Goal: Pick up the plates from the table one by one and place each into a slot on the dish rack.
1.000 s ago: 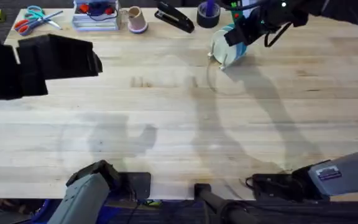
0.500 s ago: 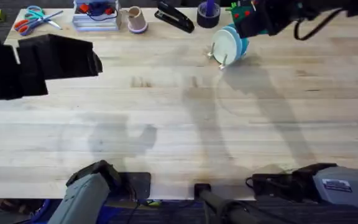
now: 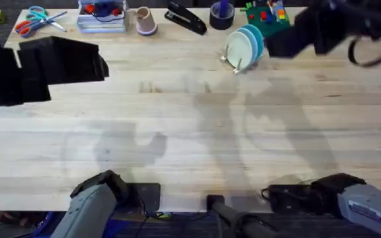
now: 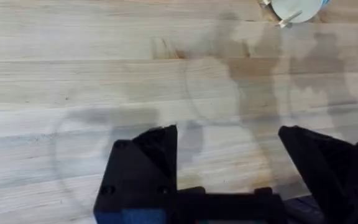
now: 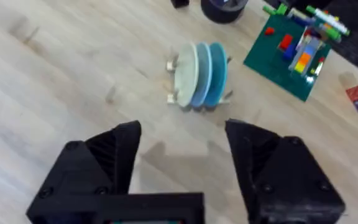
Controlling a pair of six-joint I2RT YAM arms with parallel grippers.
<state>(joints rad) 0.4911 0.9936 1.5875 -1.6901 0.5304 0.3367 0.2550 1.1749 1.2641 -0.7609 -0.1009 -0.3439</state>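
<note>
Three plates (image 3: pixel 245 45) are standing on edge in the dish rack (image 3: pixel 233 63), at the far side of the tabletop (image 3: pixel 190 132), right of centre. From the right wrist view: pale yellow-green plate (image 5: pixel 186 75) on one side, light blue plate (image 5: pixel 214 73) just beside it, with another blue plate next to that. Rack's light-wood ends poke out either side of the stack (image 5: pixel 173 65).

Right claw (image 5: pixel 182 158): fingers spread wide, nothing between them, hanging above the tabletop near the rack and apart from it. In the overhead view the right arm shows as a dark blurred mass (image 3: pixel 323 30) just to the right of the rack.

Left claw (image 4: pixel 229 165): fingers spread, empty, high over bare wood on the left side of the tabletop, well apart from the rack. Rack is just visible at the far edge of that view (image 4: pixel 291 9).

Clutter along the far edge: scissors (image 3: pixel 35 20), clear plastic tray (image 3: pixel 102 16), small cup (image 3: pixel 144 20), black stapler (image 3: pixel 185 18), dark pen cup (image 3: pixel 221 14), green board with coloured blocks (image 5: pixel 291 46) just beside the rack. Large black object (image 3: pixel 51 63) at far left.
</note>
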